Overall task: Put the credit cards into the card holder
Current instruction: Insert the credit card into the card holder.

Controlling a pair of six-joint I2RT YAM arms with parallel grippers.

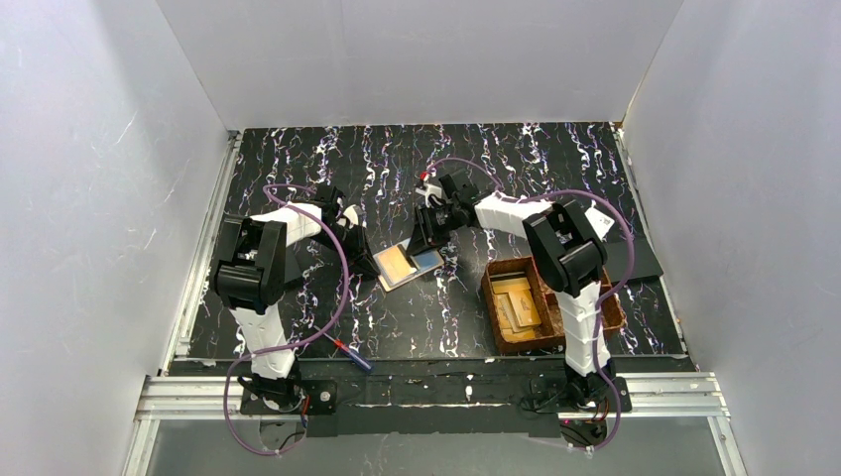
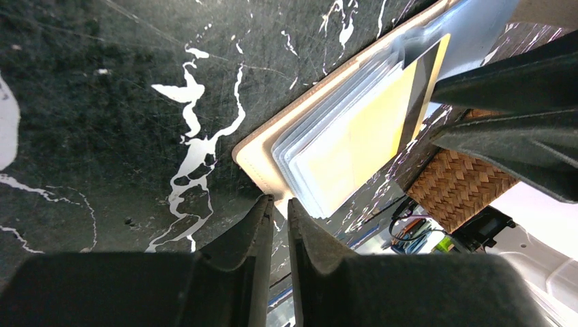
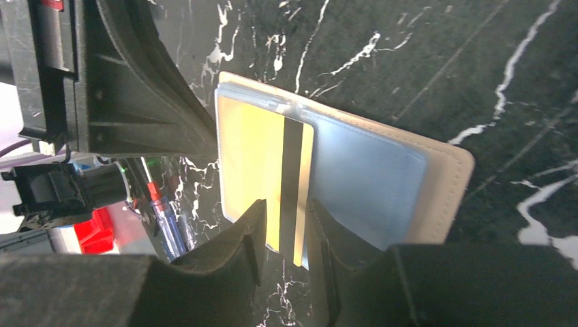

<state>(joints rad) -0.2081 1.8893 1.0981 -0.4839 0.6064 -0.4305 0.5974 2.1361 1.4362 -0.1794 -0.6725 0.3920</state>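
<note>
The card holder lies open mid-table, cream inside with clear sleeves. A yellow credit card with a black stripe lies mostly inside one of its sleeves, one end sticking out past the edge; it also shows in the left wrist view. My right gripper stands over that end, its fingers a little apart, the card's face showing between them. My left gripper is nearly closed with its tips at the holder's cream corner, seemingly pinching it. More cards lie in the woven basket.
A brown woven basket stands right of the holder, under my right arm. A blue-and-red screwdriver lies near the front edge. A black sheet lies at the right. White walls enclose the table.
</note>
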